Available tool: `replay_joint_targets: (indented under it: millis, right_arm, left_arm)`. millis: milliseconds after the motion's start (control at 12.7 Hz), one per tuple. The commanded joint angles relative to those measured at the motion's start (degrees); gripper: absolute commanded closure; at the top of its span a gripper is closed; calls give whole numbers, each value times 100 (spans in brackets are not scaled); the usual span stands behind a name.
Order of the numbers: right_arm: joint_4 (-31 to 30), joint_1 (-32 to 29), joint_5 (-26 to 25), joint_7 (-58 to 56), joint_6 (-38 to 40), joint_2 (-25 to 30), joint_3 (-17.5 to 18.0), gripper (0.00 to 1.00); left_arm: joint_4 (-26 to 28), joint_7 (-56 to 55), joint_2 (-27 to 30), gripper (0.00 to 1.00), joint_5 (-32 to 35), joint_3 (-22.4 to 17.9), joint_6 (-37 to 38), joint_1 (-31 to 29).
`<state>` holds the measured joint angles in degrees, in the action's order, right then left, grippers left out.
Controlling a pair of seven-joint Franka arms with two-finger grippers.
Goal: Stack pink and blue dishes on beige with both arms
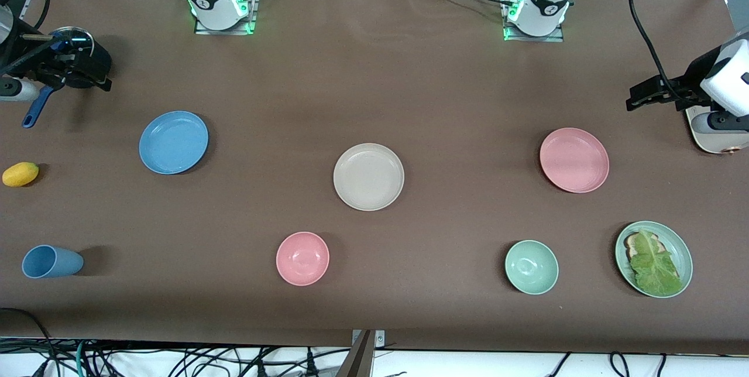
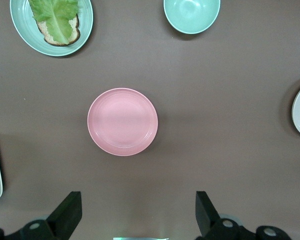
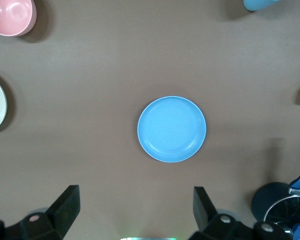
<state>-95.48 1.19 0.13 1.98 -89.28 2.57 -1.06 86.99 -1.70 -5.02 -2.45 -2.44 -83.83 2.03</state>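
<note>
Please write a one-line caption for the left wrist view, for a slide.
Open left gripper high over the brown table, looking down on the pink plate, with the green bowl nearby.

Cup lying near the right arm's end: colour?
Plain blue cup, clearest in the front view.

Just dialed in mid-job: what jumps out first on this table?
Three matching plates spread in a row: the beige plate mid-table, the blue plate toward the right arm's end, the pink plate toward the left arm's end, nothing stacked yet. The left hand hangs open over the table by the pink plate, the right hand open by the blue one. Nearer the camera, a green plate holds lettuce on bread.
</note>
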Motion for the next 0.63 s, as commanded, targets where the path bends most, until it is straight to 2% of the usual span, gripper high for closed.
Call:
replay_joint_targets:
  millis: [0,553]
  right_arm:
    - [-15,4,75,39,68,94,0,0]
    - [-15,4,75,39,68,94,9,0]
  left_arm:
    - [-15,134,10,0,-72,-2,7,-9]
    - [-165,134,-77,0,-81,-2,7,-27]
